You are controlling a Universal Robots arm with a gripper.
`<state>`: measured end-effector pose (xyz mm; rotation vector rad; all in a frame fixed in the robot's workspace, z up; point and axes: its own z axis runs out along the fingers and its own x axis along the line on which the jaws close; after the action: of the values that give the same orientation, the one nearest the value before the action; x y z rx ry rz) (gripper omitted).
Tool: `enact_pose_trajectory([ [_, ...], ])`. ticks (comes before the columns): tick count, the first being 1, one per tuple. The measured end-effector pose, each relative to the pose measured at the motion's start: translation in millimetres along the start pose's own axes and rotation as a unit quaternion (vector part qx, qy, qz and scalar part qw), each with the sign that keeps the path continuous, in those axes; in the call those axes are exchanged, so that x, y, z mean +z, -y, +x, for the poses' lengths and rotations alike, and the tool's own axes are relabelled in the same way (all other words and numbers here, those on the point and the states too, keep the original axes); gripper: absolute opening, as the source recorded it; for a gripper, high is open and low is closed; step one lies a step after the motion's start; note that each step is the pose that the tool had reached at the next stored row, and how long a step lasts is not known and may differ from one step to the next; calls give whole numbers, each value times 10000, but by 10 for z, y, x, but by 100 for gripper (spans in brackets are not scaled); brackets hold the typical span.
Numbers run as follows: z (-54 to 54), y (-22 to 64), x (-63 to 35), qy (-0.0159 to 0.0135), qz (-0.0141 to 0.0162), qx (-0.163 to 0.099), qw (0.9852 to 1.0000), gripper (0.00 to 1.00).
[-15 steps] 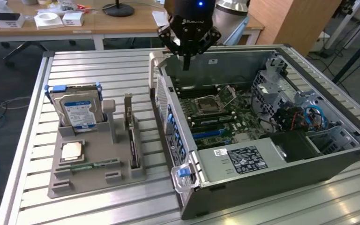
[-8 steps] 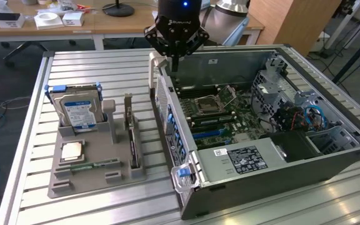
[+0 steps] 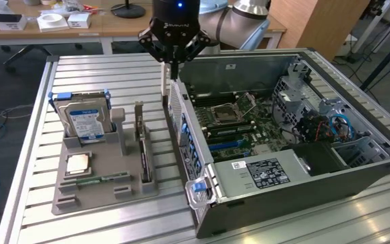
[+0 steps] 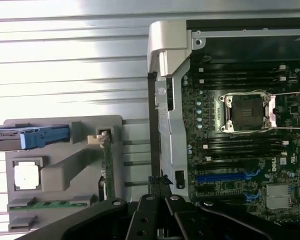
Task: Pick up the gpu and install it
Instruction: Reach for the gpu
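The gripper (image 3: 174, 62) carries a short line of pale brand lettering on its black body; it is faint and seems to read ROBOTIQ. On the motherboard (image 4: 240, 165) in the wrist view, a white DELL wordmark (image 4: 281, 161) is printed on the green board, beside the blue slot, with its letters turned sideways. The hard drive (image 3: 83, 119) has a blue-and-white label (image 3: 87, 126) whose print is too small to read. On the power supply (image 3: 276, 178) there is a black label (image 3: 273, 172) covered with white print and marks, and a small white sticker (image 3: 237, 165) next to it; neither can be read.
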<state>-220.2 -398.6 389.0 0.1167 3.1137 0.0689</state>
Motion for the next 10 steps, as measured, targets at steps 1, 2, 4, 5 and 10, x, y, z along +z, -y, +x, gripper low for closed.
enact_pose_trajectory([
  [1,30,3,1,0,0,-1,10000,11],
  [2,66,5,3,0,0,-1,10000,11],
  [4,134,10,6,0,0,0,10000,11],
  [5,171,12,8,0,1,0,10000,11],
  [10,359,24,19,0,0,0,10000,11],
])
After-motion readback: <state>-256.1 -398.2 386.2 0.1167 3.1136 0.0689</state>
